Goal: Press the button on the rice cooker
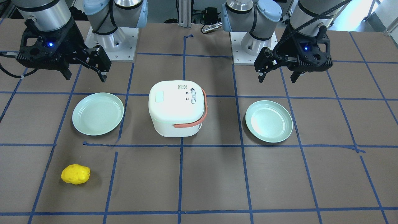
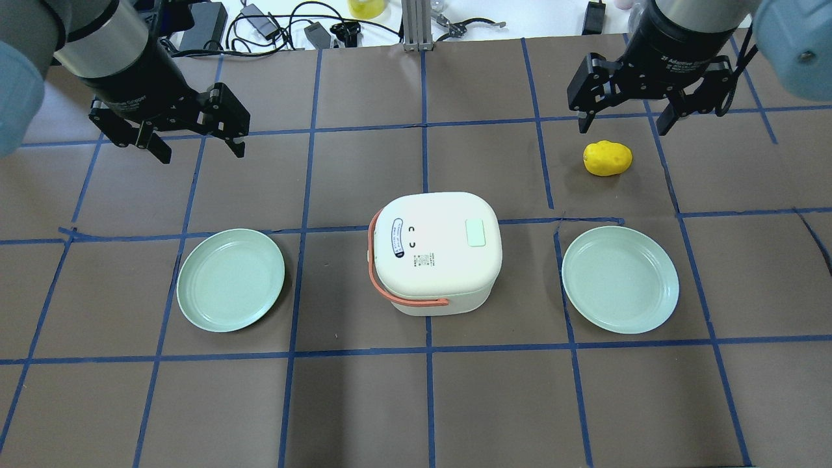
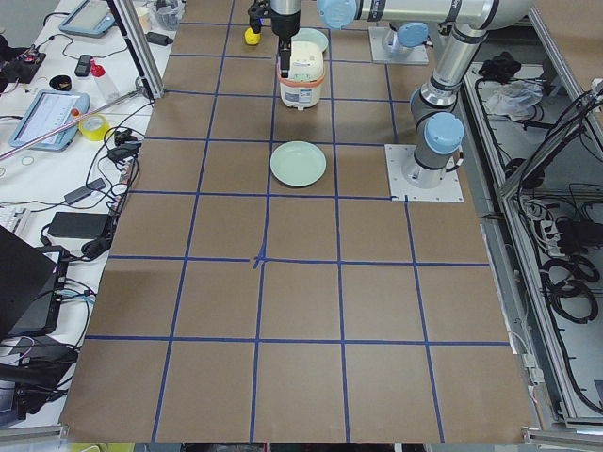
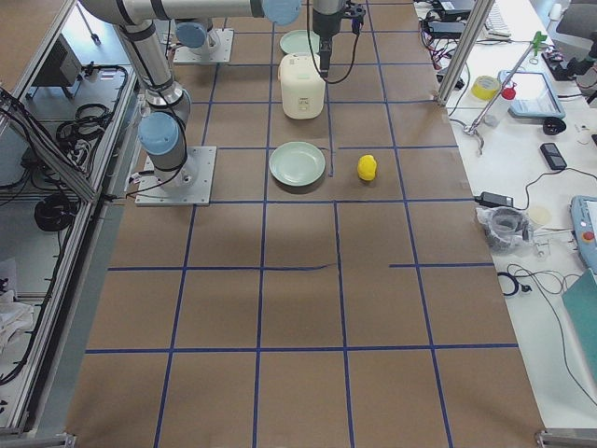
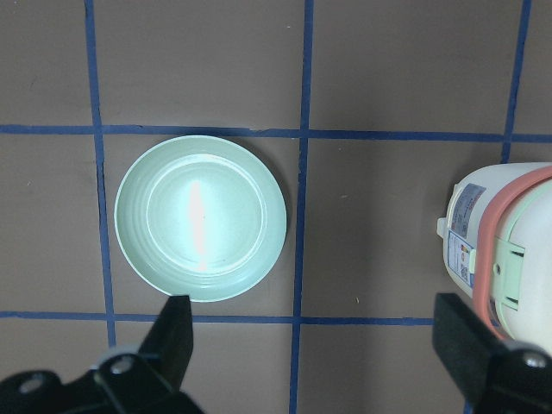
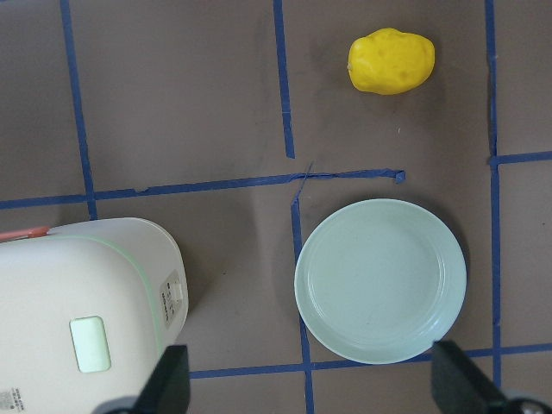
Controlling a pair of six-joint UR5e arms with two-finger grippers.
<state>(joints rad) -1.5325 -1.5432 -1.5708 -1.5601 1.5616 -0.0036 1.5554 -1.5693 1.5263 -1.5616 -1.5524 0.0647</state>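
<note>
Currently I see the rice cooker [image 2: 434,250] upright at the middle of the table [image 2: 416,403], lid shut, its orange handle [image 2: 374,273] folded down around the side toward the robot's left. The button [image 2: 476,232], a pale green rectangle, sits on top of the lid toward the robot's right; nothing is touching it. Left gripper [image 2: 198,148] hangs above the table beyond the left plate [image 2: 231,279], fingers spread wide, holding nothing, well apart from the cooker. Right gripper [image 2: 624,123] hangs on the opposite side, fingers likewise spread and empty, near a yellow potato-shaped object [image 2: 607,158] lying on the table. Right plate [image 2: 621,279] lies flat beside the cooker on the button side. My right wrist view shows the button and the lid corner at its lower left.
</note>
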